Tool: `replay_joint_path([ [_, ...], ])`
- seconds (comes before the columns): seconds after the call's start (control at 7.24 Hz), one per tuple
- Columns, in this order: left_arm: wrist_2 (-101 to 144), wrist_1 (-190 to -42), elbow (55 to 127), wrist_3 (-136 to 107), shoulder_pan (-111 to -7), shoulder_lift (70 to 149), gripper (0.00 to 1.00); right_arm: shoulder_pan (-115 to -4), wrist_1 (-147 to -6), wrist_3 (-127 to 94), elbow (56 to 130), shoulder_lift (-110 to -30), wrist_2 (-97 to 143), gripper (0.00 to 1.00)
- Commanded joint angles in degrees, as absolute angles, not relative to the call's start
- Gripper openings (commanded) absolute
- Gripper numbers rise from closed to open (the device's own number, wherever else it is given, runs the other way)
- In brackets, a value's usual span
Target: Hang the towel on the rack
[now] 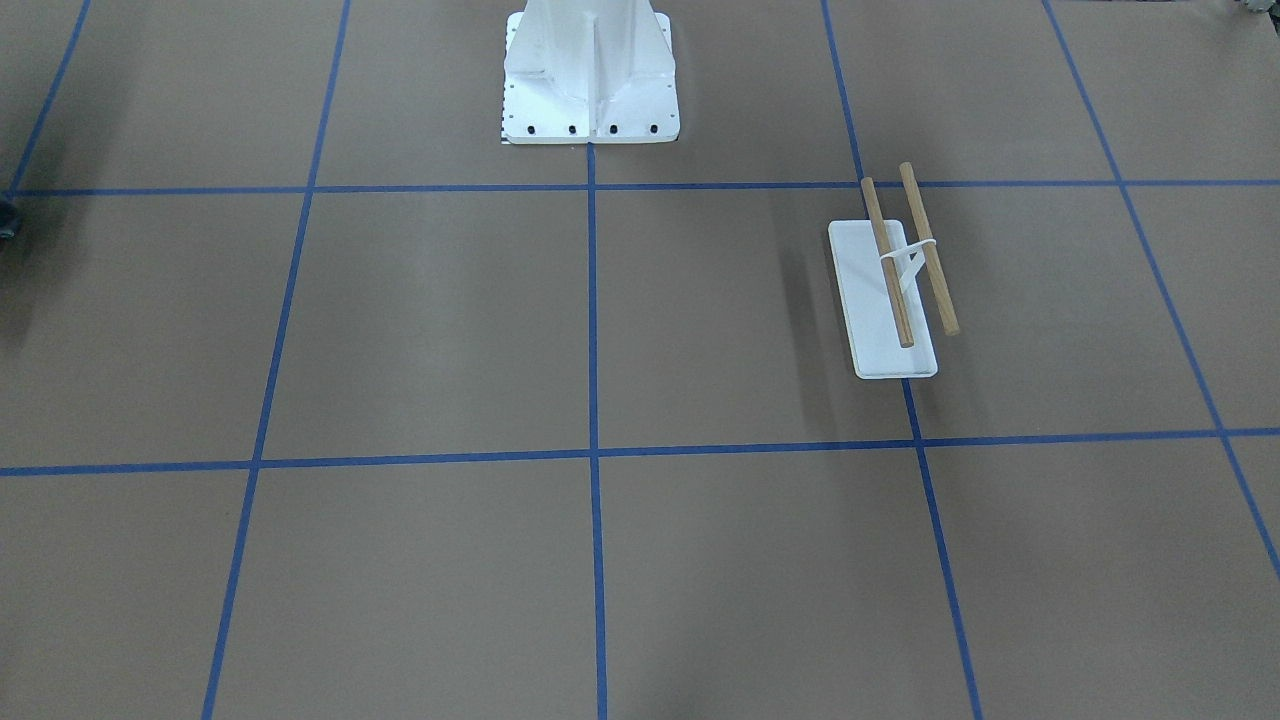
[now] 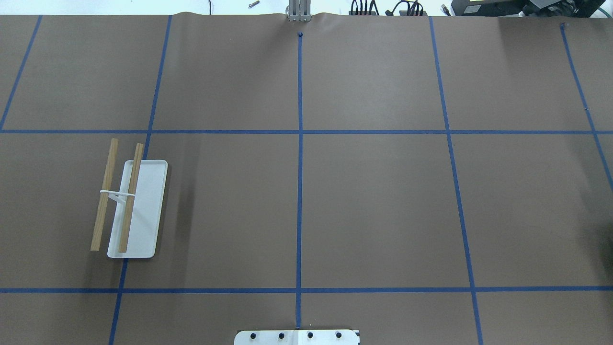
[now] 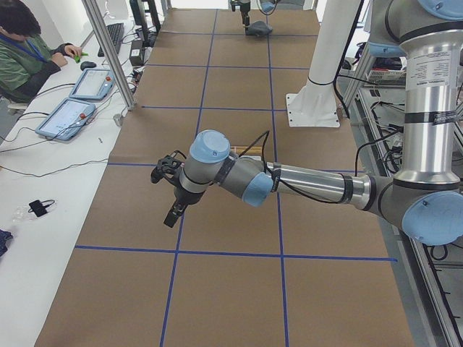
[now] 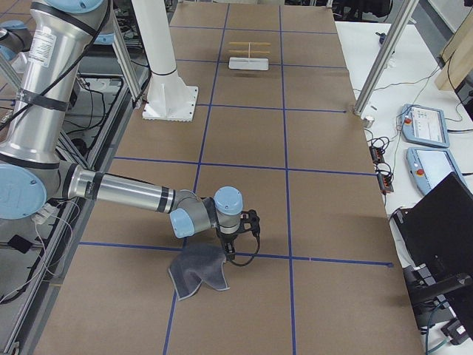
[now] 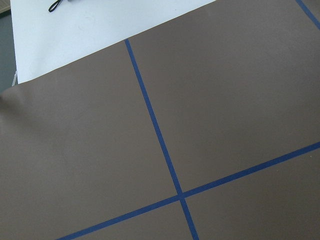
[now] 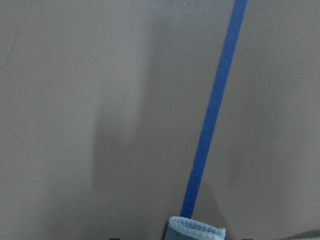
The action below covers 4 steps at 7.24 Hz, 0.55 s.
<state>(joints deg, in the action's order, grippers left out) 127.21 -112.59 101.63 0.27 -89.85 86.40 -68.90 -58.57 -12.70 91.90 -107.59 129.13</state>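
Note:
The rack (image 2: 129, 206) has a white base and two wooden rails; it stands on the robot's left side and also shows in the front view (image 1: 890, 285) and far off in the exterior right view (image 4: 249, 55). The dark grey towel (image 4: 198, 271) lies bunched on the table, one part rising to my right gripper (image 4: 233, 250) just above it. A folded pale-stitched edge of the towel (image 6: 196, 232) shows at the bottom of the right wrist view. The right gripper is open. My left gripper (image 3: 172, 214) hangs above bare table; its state is unclear.
Brown paper with blue tape lines (image 2: 300, 191) covers the table. The robot's white pedestal (image 1: 590, 75) stands at the middle of the near edge. An operator (image 3: 25, 50) sits at a side bench with tablets (image 3: 69, 116).

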Motion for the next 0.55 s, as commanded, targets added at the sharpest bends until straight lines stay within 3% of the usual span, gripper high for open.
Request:
replay_joint_path([
  [0.0, 127.2, -112.6, 101.6, 0.3, -89.9, 86.4, 0.99, -66.1, -58.1, -13.9, 91.7, -107.7, 127.5, 0.21],
  [0.28, 127.2, -112.6, 101.6, 0.3, -89.8, 86.4, 0.99, -65.7, -58.1, -13.5, 91.6, -108.4, 126.0, 0.04],
  [0.41, 127.2, -112.6, 101.6, 0.2, -89.9, 86.4, 0.99, -65.7, -58.1, -13.2, 91.8, -108.8, 125.6, 0.00],
])
